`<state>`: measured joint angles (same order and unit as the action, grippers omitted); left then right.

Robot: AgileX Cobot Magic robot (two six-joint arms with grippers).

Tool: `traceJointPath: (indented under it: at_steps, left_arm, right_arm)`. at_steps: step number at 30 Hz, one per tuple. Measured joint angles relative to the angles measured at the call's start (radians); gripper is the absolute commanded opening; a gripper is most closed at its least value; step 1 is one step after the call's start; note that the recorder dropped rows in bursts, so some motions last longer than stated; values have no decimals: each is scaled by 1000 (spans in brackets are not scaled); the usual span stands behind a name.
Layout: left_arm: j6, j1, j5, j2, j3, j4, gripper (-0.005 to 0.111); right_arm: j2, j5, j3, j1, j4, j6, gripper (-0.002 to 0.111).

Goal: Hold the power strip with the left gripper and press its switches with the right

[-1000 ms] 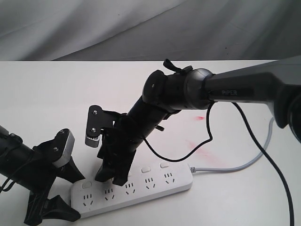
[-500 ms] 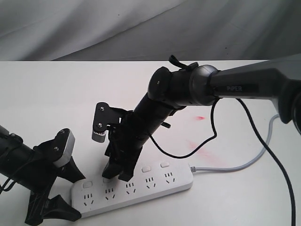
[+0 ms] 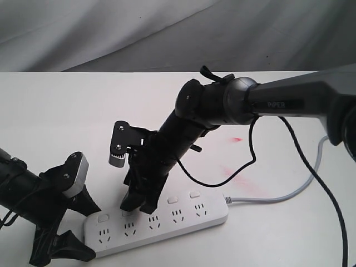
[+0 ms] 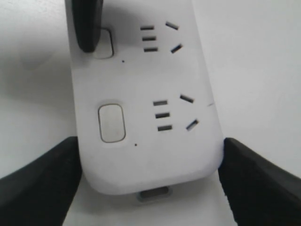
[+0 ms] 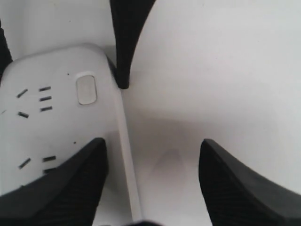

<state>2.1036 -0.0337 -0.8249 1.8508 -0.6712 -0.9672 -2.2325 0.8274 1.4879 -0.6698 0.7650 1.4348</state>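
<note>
The white power strip [image 3: 167,225] lies near the table's front edge, its grey cord [image 3: 278,196] running off to the right. My left gripper [image 3: 83,231] is shut on the strip's left end, and its fingers [image 4: 40,181] press both sides in the left wrist view. My right gripper [image 3: 139,208] stands open over the strip. One of its fingertips [image 4: 87,26] rests on the second switch [image 4: 104,43]. The first switch [image 4: 111,122] is bare beside it. In the right wrist view the right gripper [image 5: 153,146] straddles the strip's back edge.
The white table [image 3: 55,111] has red smears [image 3: 236,139] behind the strip. The right arm's loose black cable [image 3: 222,178] hangs just above the strip's cord end. A grey cloth backdrop [image 3: 167,33] closes off the far side.
The right gripper shifted a little to the right along the strip and sank slightly, and is still moving slowly. The left gripper and the strip have not moved.
</note>
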Motion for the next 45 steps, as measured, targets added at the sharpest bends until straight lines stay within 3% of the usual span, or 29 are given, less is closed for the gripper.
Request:
traceJointPath:
  at_steps: [14, 23, 45]
  left_arm:
    - [0, 0, 0, 0, 0, 0, 55]
    - [0, 0, 0, 0, 0, 0, 55]
    - [0, 0, 0, 0, 0, 0, 55]
  right_arm:
    - [71, -11, -7, 3, -41, 22, 53]
    - [89, 49, -7, 77, -41, 4, 53]
    - [72, 85, -97, 106, 96, 114, 53]
